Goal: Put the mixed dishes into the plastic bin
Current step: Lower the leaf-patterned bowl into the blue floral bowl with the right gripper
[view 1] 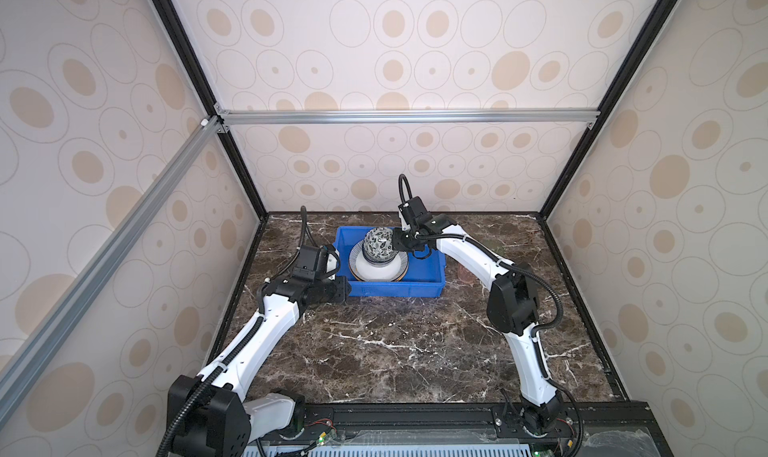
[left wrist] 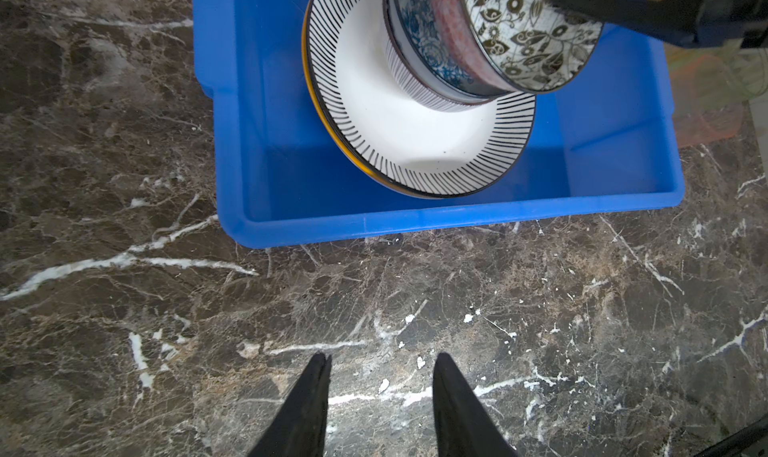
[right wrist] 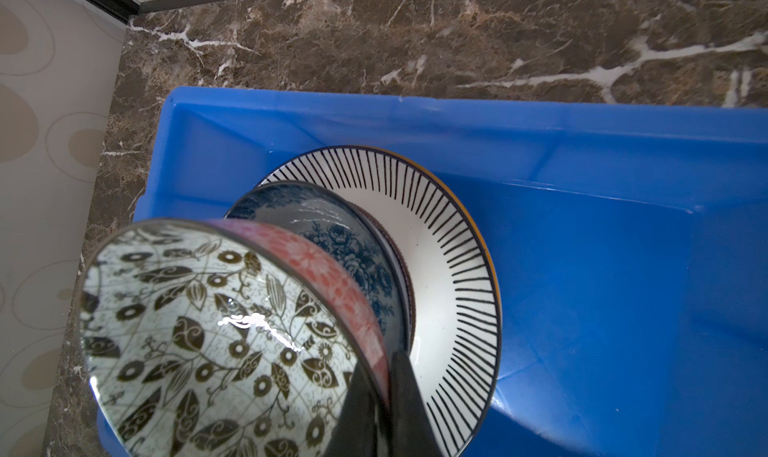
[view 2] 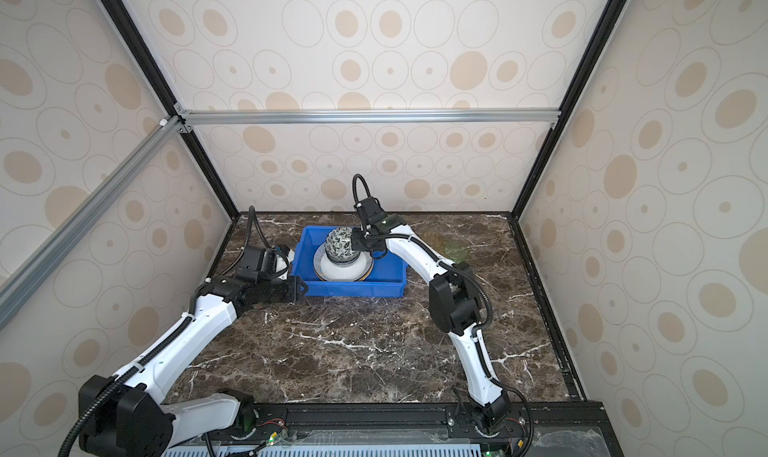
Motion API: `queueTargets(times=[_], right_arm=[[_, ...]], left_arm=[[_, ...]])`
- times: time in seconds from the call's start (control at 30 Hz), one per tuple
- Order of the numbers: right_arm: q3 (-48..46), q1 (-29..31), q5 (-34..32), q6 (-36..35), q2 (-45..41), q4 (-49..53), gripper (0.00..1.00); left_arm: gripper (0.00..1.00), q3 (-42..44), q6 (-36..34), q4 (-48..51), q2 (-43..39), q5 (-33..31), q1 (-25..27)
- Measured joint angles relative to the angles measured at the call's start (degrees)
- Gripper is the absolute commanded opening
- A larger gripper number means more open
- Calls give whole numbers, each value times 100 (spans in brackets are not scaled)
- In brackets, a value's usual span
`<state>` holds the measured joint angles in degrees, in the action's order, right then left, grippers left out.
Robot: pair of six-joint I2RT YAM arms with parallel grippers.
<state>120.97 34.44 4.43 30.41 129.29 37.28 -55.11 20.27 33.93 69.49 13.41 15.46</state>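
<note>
Blue bin (view 1: 395, 286) sits at 12 o'clock on the marble table (view 1: 395, 342), long axis running 9–3. The striped-rim plate (view 1: 384, 271) lies flat in its 9 o'clock half with the blue floral bowl (left wrist: 428, 48) stacked on top. Right gripper (right wrist: 374, 372) is clamped on the 3 o'clock rim of the leaf-patterned bowl (view 1: 377, 243), which is tilted off level above that stack; left gripper (left wrist: 382, 357) has its jaws apart and empty over marble outside the bin's 6 o'clock wall, pointing toward 3 o'clock.
</note>
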Motion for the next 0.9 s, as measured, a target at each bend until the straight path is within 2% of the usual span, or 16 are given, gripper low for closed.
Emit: queueTargets(times=[0.5,0.9], right_arm=[[173,0,-39,90,240,-11,0],[389,2,-39,192,369,127,9]], left_arm=[[42,-13,0,2,2,22,-2],[42,-44,0,2,37,22,-11]])
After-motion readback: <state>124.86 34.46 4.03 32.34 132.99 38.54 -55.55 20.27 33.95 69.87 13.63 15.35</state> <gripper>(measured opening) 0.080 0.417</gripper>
